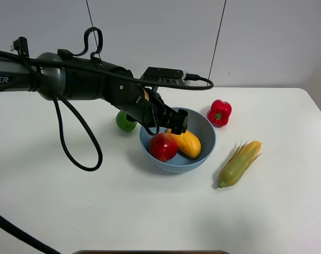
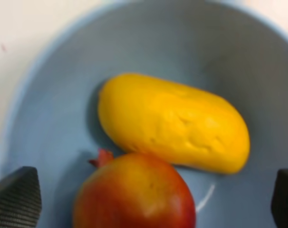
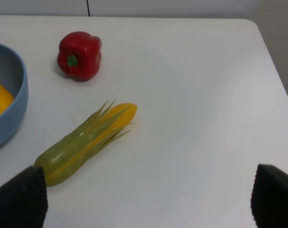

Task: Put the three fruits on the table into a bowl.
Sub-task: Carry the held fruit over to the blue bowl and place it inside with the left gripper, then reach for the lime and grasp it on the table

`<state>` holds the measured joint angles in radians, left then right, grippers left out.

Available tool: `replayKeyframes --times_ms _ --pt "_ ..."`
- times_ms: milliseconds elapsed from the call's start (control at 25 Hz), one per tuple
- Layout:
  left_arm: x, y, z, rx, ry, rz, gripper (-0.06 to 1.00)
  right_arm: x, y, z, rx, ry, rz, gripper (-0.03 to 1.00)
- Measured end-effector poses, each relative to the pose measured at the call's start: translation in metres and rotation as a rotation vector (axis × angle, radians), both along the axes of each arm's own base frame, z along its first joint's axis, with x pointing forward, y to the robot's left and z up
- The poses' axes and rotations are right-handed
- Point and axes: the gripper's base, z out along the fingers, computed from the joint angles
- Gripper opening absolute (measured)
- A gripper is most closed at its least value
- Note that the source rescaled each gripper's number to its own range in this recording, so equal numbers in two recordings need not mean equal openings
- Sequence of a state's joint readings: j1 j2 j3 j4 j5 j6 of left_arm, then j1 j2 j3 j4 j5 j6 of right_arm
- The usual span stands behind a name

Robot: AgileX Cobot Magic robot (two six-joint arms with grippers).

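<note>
The jaws of the left gripper [image 1: 176, 124] stand wide and empty over the light-blue bowl [image 1: 177, 165], where the red apple [image 1: 163, 146] and the mango [image 1: 188, 144] lie touching. The right gripper [image 3: 148, 197] also gapes wide, holding nothing. The green lime [image 1: 125, 121] sits on the table [image 1: 97, 201] just beside the bowl.
</note>
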<state>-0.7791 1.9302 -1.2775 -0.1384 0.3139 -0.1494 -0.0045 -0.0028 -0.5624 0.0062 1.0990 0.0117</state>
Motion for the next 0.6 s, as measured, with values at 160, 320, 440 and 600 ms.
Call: replayKeyframes --times_ms 160,320,440,600 --pt "0.007 0.013 0.014 0.002 -0.017 0.022 0.97 0.000 0.000 0.000 0.000 0.000 0.000 0.74" --pt "0.011 0.026 0.026 0.019 -0.032 0.032 0.97 0.000 0.000 0.000 0.000 0.000 0.000 0.74" --pt "0.015 0.035 0.030 0.036 -0.036 0.046 0.97 0.000 0.000 0.000 0.000 0.000 0.000 0.74" --pt "0.026 0.047 0.039 0.090 -0.028 0.059 0.97 0.000 0.000 0.000 0.000 0.000 0.000 0.74"
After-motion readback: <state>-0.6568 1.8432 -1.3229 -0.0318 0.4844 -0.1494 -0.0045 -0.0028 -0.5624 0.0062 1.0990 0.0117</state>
